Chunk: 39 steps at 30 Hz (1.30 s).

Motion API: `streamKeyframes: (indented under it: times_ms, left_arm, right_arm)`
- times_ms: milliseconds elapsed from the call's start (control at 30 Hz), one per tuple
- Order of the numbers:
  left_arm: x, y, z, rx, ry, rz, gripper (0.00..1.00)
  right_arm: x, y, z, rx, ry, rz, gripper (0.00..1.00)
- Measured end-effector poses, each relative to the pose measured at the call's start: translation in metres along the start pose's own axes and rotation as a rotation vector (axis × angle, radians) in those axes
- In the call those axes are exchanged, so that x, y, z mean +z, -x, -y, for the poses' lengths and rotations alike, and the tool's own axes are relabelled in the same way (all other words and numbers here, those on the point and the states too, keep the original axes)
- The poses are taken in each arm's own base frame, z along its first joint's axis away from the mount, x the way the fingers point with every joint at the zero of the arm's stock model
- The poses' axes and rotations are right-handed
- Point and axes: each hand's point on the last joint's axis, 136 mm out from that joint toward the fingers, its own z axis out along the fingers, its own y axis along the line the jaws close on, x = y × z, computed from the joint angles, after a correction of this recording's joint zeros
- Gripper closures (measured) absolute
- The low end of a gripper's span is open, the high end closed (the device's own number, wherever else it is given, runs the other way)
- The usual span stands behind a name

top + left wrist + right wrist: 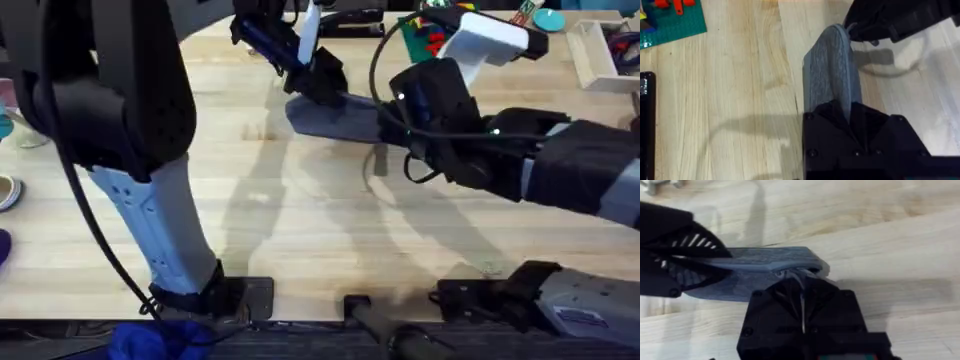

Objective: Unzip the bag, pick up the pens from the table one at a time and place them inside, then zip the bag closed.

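The bag is held lengthwise above the table, each end (2 total) clenched by the left gripper and right gripper.

Overhead high above the table; both wrist views close on the bag.

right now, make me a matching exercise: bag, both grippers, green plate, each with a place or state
1 bag
2 left gripper
3 right gripper
4 green plate

a shut on the bag's right end, overhead view
b carries red bricks
c held above the table, at both ends
d shut on the bag's left end, overhead view

Pairs: 1-c, 2-d, 3-a, 4-b
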Motion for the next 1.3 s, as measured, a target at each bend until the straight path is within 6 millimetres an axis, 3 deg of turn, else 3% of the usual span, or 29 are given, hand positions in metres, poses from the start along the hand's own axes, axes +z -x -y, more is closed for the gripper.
streamKeyframes:
  times_ms: [1133, 1300]
  left_arm:
    - [0.0, 0.002, 0.0, 0.003, 0.001, 0.014, 0.958]
    - [-0.002, -0.001, -0.001, -0.001, 0.006, 0.0, 0.959]
  right_arm:
    - [0.002, 0.01, 0.022, 0.023, -0.097, 0.043, 0.969]
    - [0.002, 0.019, 0.049, 0.026, -0.206, 0.08, 0.971]
